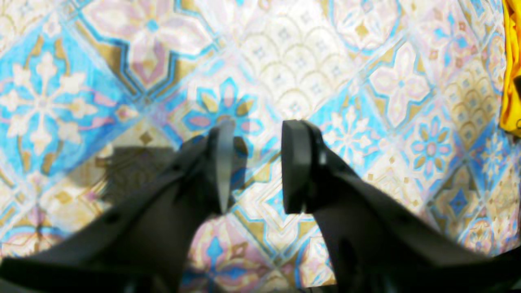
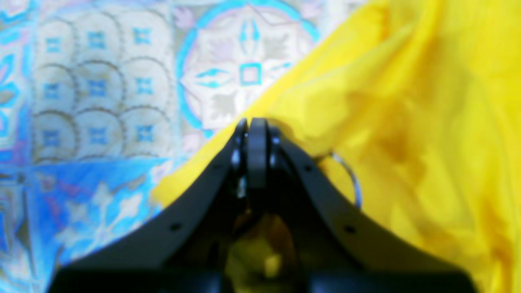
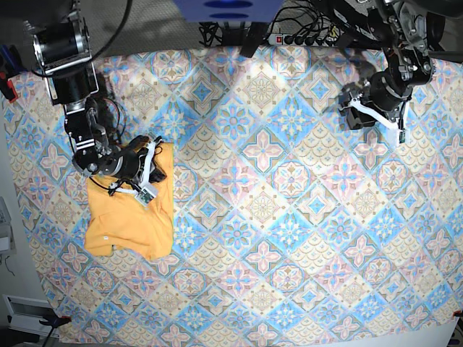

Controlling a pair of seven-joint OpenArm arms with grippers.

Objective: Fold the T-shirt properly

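The T-shirt (image 3: 129, 213) is a yellow-orange cloth lying folded into a rough rectangle at the table's left in the base view. It fills the right half of the right wrist view (image 2: 407, 122). My right gripper (image 2: 252, 122) is shut, its tips right at the shirt's diagonal edge; I see no cloth between the pads. In the base view it (image 3: 150, 172) rests at the shirt's upper right corner. My left gripper (image 1: 254, 162) is open and empty over bare tablecloth, far right at the back (image 3: 351, 112). A yellow strip (image 1: 513, 65) shows at that view's right edge.
The blue-and-pink patterned tablecloth (image 3: 275, 217) covers the whole table. A power strip and cables (image 3: 296, 35) lie off the front left corner. The table's front edge (image 3: 289, 341) runs along the bottom of the base view.
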